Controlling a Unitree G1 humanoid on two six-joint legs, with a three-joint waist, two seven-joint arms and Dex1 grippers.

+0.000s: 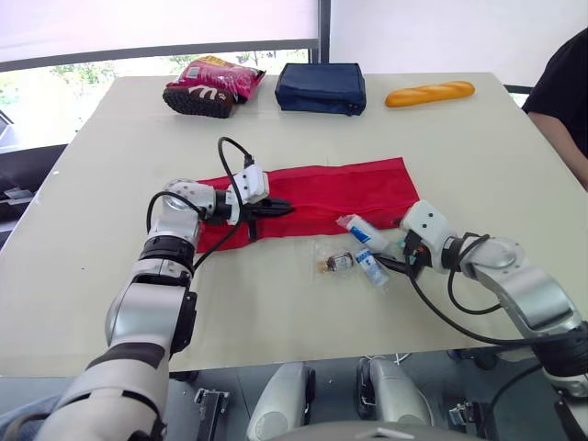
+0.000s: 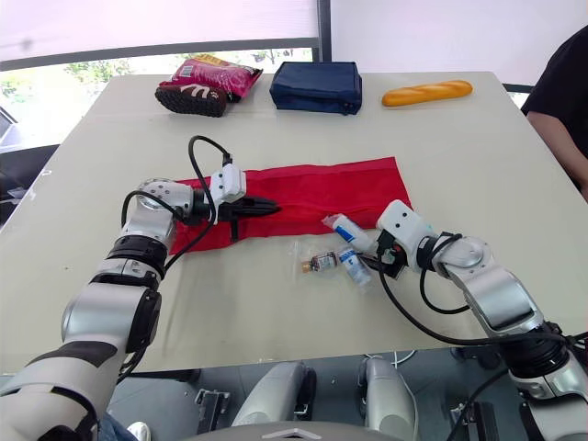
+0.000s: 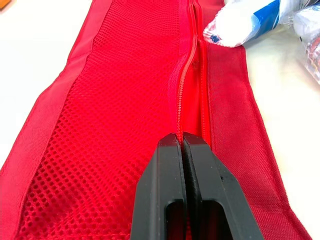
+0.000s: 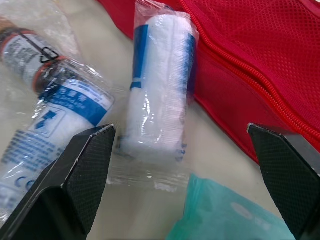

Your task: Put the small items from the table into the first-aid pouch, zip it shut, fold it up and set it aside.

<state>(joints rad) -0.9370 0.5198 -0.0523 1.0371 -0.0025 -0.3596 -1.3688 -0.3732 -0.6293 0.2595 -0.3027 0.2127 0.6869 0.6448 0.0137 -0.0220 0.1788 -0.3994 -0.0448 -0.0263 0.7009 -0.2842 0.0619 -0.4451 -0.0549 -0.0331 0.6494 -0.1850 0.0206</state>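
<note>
First-aid pouch [image 1: 340,188], red with a mesh panel, lies flat and unfolded across the middle of a pale table [image 1: 478,165]. The small items sit loose just beside its near right edge. The left gripper [image 1: 276,209] rests on the pouch's left part with its two black fingers pressed together right on the zip [image 3: 192,75]. The right gripper [image 4: 180,132] is spread wide, one finger on each side of a wrapped white bandage roll [image 4: 162,85] that lies next to the pouch edge. A second wrapped roll [image 1: 372,268] and a small bottle in clear film [image 1: 338,263] lie close by, and a teal packet [image 4: 225,215] sits just under the right wrist. The step in hand looks like picking up the first roll while the left arm steadies the pouch. To do it well, the right fingers should close across the roll's firm middle rather than on the loose film at its ends, and lift straight up so the neighbouring roll is not dragged along. The left arm should keep the zip edge raised enough to leave a mouth for the roll. What the left fingers grip is hidden between them, so it is unclear whether they hold the zip slider or only fabric. How far the zip is open cannot be judged. The teal packet is cut off at the frame edge, and the printing on the wrappers is too small to read.
</note>
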